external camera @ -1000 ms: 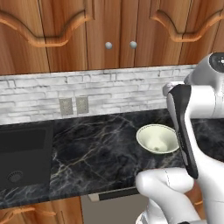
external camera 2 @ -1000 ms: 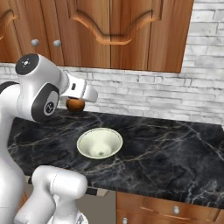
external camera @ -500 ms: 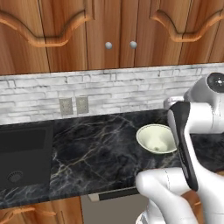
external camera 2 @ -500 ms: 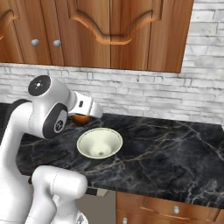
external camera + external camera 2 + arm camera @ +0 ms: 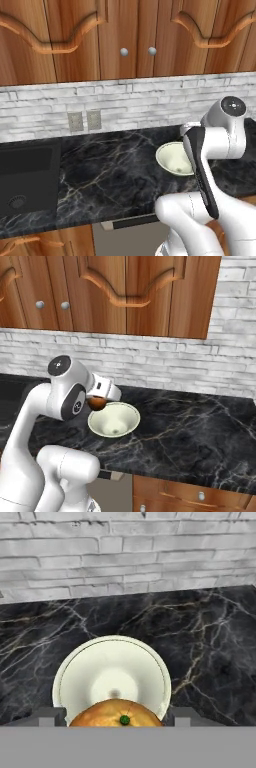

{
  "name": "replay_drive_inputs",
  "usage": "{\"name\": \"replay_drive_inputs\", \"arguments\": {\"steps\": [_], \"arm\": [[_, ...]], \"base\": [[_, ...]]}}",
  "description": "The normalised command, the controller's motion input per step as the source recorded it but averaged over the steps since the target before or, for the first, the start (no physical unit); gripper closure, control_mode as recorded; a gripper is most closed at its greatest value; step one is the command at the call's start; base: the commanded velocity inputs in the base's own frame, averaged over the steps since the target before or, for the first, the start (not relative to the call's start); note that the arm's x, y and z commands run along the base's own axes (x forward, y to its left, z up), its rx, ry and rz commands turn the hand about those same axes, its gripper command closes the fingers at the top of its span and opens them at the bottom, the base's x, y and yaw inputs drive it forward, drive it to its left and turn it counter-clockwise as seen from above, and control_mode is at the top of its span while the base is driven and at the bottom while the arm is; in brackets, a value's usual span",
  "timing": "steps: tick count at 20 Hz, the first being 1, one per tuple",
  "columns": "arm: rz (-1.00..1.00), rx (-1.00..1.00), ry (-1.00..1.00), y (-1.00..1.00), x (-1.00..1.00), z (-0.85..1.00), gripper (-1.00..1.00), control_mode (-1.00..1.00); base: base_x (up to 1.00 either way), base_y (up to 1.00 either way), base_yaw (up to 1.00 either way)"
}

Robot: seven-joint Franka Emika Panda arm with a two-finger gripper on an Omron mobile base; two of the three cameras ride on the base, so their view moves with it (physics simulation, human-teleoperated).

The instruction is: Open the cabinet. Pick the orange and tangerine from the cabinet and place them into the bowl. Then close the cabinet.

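Observation:
My gripper (image 5: pixel 115 718) is shut on a round orange-coloured fruit (image 5: pixel 117 714) with a green stem dot; whether it is the orange or the tangerine I cannot tell. The fruit (image 5: pixel 96 403) hangs just above the left rim of the cream-white bowl (image 5: pixel 116 421), which stands on the black marble counter. In the hand view the bowl (image 5: pixel 112 672) lies directly beyond the fruit and has nothing in it. From the left base the bowl (image 5: pixel 171 159) is partly hidden by my arm. The cabinet (image 5: pixel 135 35) (image 5: pixel 50 281) hangs above, and the doors in view look shut.
A dark sink (image 5: pixel 25 170) is set into the counter at the left. Two wall outlets (image 5: pixel 82 120) sit in the white brick backsplash. Wooden drawers (image 5: pixel 200 496) run below the counter's front edge. Bare marble (image 5: pixel 200 426) stretches right of the bowl.
The arm has come down and forward with the fruit, from near the backsplash to just over the bowl's rim. The bowl has stayed put.

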Motion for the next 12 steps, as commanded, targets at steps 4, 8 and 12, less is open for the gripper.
{"name": "replay_drive_inputs", "arguments": {"steps": [4,8,12], "arm": [[0.00,0.04,0.10,0.00,0.49,-0.38,1.00,-1.00],[0.00,0.10,0.07,0.00,0.51,-0.40,1.00,-1.00],[0.00,0.05,0.02,0.00,0.48,-0.45,1.00,-1.00]], "base": [[0.00,0.00,0.00],[0.00,0.00,0.00],[0.00,0.00,0.00]]}}
